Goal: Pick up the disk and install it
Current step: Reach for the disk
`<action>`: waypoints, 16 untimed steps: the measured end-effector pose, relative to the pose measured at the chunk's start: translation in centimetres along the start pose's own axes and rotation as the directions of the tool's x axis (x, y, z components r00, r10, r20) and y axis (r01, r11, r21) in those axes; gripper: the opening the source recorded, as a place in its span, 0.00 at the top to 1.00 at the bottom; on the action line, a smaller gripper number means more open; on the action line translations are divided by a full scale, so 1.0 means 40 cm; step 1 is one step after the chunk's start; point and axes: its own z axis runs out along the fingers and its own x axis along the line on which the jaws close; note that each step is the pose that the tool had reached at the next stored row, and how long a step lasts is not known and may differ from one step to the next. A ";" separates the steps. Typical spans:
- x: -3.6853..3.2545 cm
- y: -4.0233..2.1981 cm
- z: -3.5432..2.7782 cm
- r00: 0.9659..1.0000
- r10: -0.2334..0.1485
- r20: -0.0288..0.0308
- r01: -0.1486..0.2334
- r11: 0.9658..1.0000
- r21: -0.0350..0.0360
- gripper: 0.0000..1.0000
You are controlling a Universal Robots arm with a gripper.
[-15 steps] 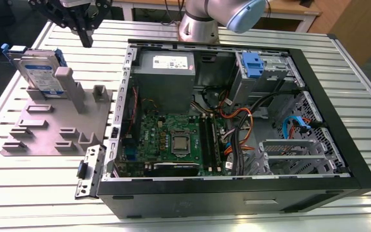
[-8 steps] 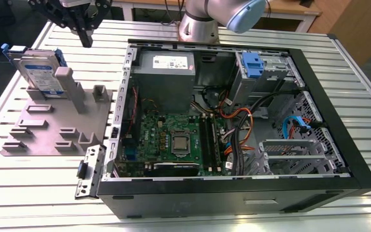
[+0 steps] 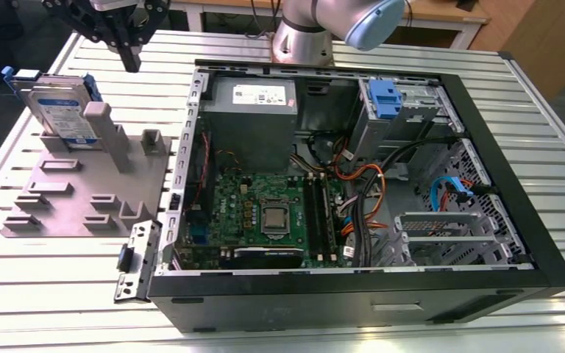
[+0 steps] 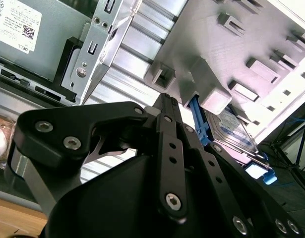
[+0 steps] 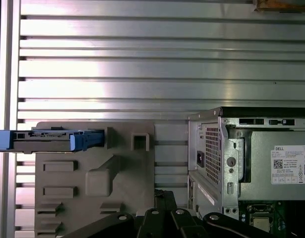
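While it hangs over the ribbed aluminium table (image 3: 57, 294), black metal gripper (image 3: 129, 65): fingertips pressed together, nothing held.
Disk (image 3: 62, 110): silver-grey hard drive in bright blue plastic carrier, on edge against an upright post (image 3: 106, 140).
Holder: grey plastic fixture plate (image 3: 67, 208), beside the open black computer case (image 3: 312, 301).

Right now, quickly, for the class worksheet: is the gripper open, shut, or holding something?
Gripper: shut, holding nothing, up in the air and apart from the disk.
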 end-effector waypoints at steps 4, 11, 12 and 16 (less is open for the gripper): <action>0.002 0.000 0.000 1.000 0.000 0.000 0.000 1.000 0.000 0.89; 0.010 0.000 0.000 1.000 0.000 0.000 0.000 1.000 0.000 0.89; 0.010 0.000 0.000 1.000 0.000 0.000 0.000 1.000 0.000 0.89; 0.012 0.000 0.000 1.000 0.000 0.000 0.000 1.000 0.000 0.89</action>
